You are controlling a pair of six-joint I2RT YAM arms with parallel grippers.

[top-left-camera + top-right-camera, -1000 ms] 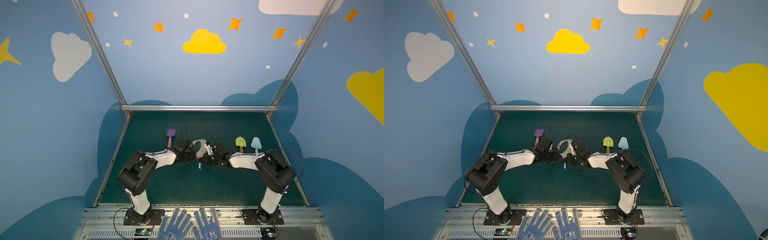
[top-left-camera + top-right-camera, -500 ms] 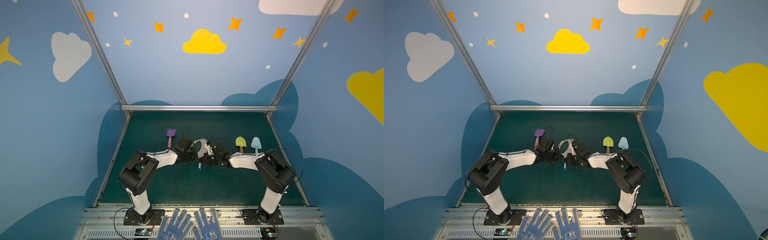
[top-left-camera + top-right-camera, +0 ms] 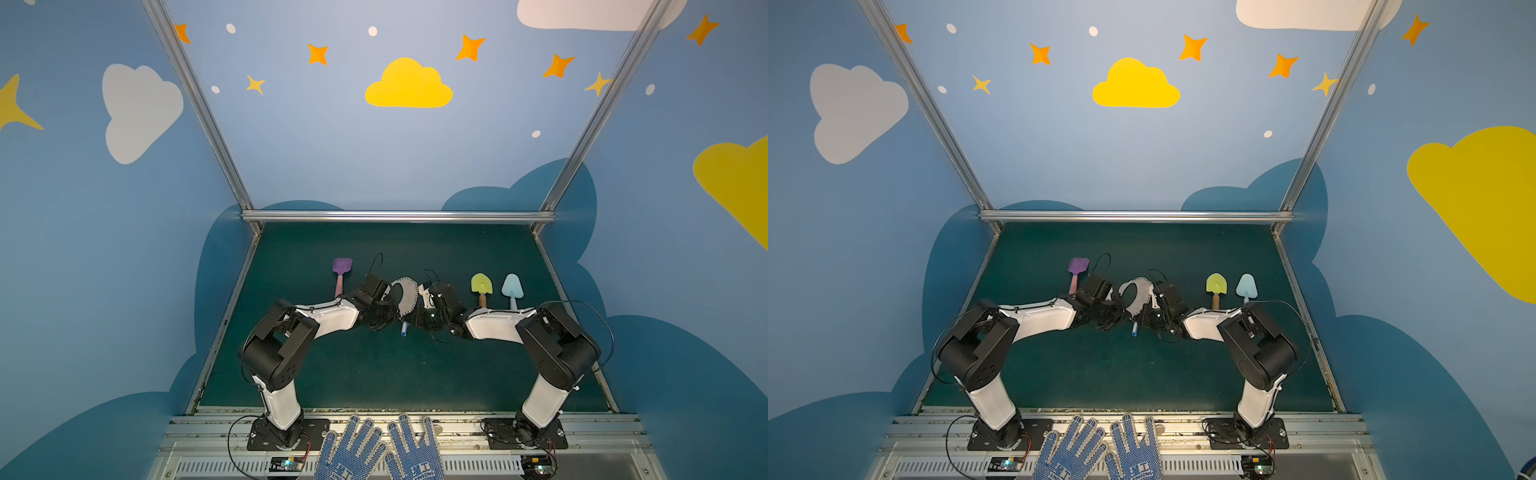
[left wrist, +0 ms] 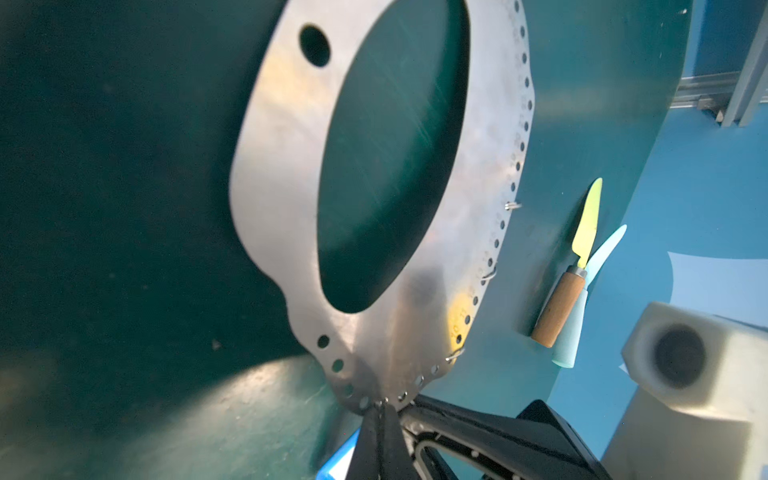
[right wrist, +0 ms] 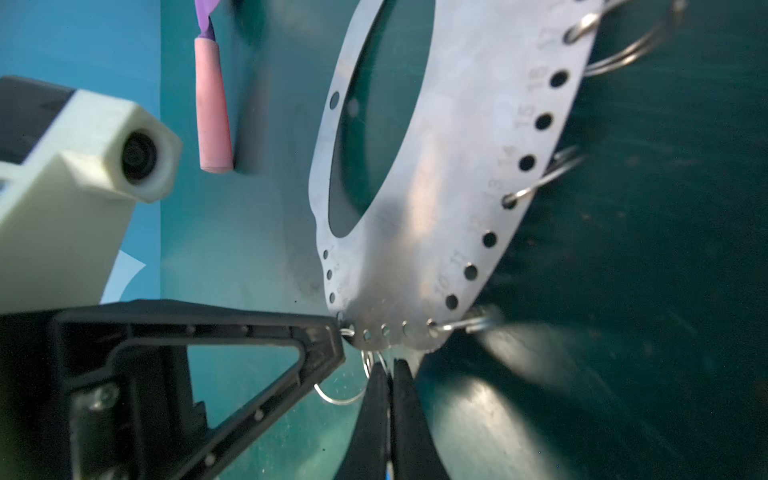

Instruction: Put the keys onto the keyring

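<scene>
Amid blue cloud walls (image 3: 316, 149), dk green mat (image 3: 395, 374), keyring (image 3: 406, 296) at ctr

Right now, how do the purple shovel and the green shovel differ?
The purple shovel has a squarish blade and pink handle; the green shovel has a pointed blade and brown handle. The purple shovel lies left of the keyring, the green shovel right of it. Both lie flat on the mat, blades toward the back wall.

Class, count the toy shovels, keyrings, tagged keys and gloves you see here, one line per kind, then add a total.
Toy shovels: 3
Keyring: 1
Tagged key: 1
Gloves: 2
Total: 7
</scene>
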